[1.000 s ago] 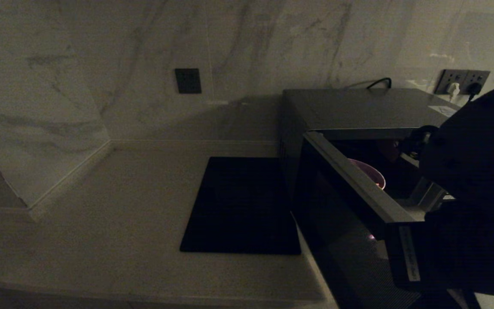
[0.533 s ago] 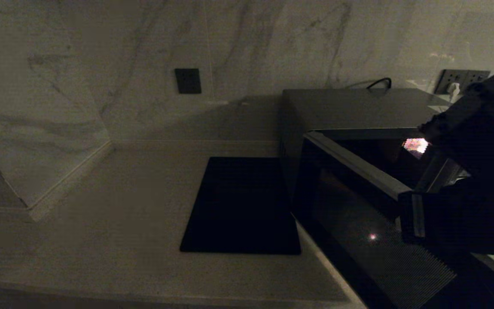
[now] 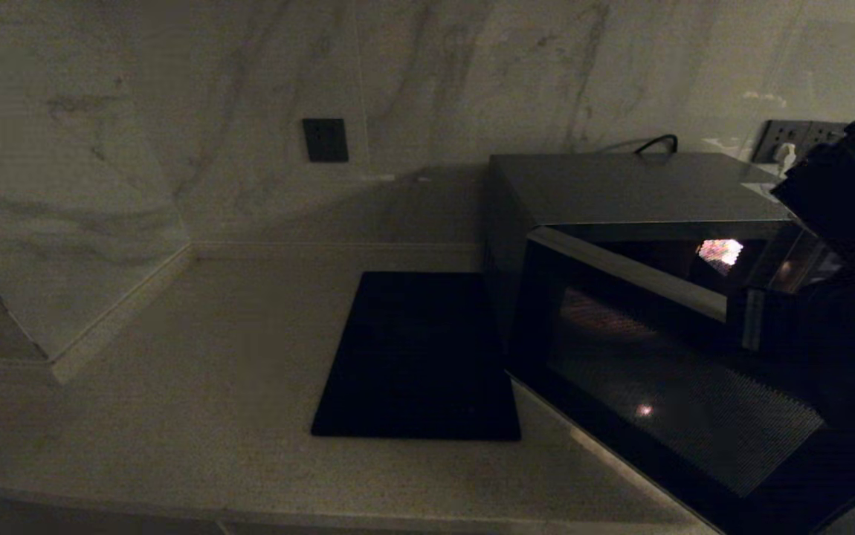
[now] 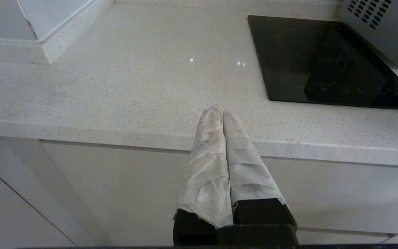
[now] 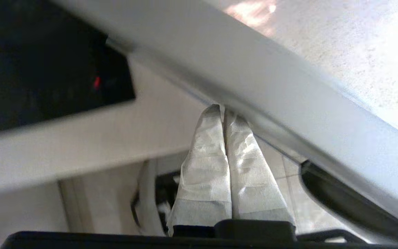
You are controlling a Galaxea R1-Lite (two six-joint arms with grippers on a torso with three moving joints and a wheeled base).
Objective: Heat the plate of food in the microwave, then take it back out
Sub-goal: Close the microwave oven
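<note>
The microwave (image 3: 621,186) stands at the right on the counter, its dark glass door (image 3: 658,371) swung partway in but still about half open at its right end. The plate of food is hidden behind that door. My right arm (image 3: 851,186) reaches in from the right by the door's free end. In the right wrist view my right gripper (image 5: 223,111) is shut and empty, its wrapped fingertips (image 5: 213,117) against the door's silver edge (image 5: 275,90). My left gripper (image 4: 219,112) is shut and empty, over the counter's front edge.
A flat black square mat (image 3: 420,357) lies on the pale counter (image 3: 212,386) just left of the microwave. A dark wall plate (image 3: 325,140) and a socket strip (image 3: 799,137) with a plugged cable sit on the marble wall. A raised ledge (image 3: 56,357) borders the counter's left.
The microwave door has swung from wide open to about half open, with my right arm moving back and right alongside it. The plate, seen inside earlier, is now hidden behind the door.
</note>
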